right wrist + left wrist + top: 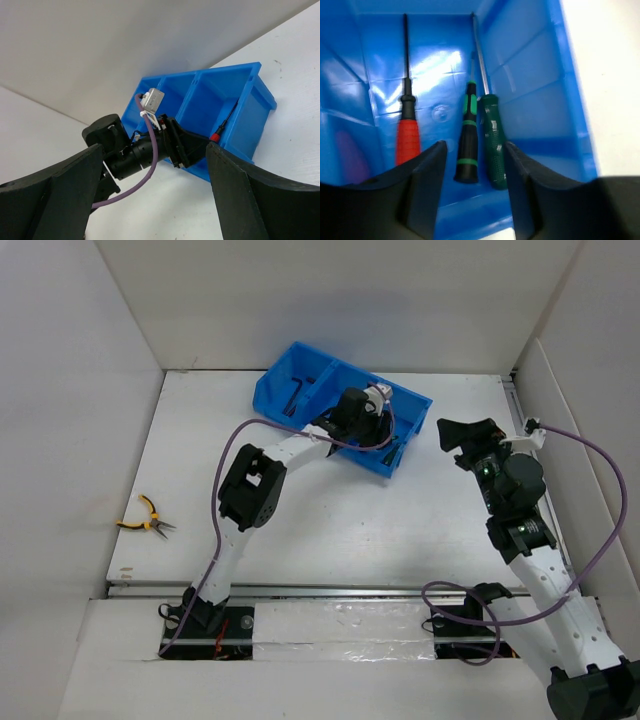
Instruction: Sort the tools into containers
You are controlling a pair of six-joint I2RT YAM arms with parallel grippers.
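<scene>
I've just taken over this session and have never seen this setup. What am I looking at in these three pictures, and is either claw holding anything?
Two robot arms are bolted at the near edge of a white table. The overhead picture looks down from behind them. The other two pictures come from a camera on each wrist, so the dark shapes at the bottom are that arm's own fingers. The left claw is open and empty, reaching into an end compartment of the blue bin. Below it lie a red-handled screwdriver, a black-and-green screwdriver and a dark green screwdriver. The right claw is open and empty, hovering to the right of the bin. Yellow-handled pliers lie on the table at far left, not yet sorted.
</scene>
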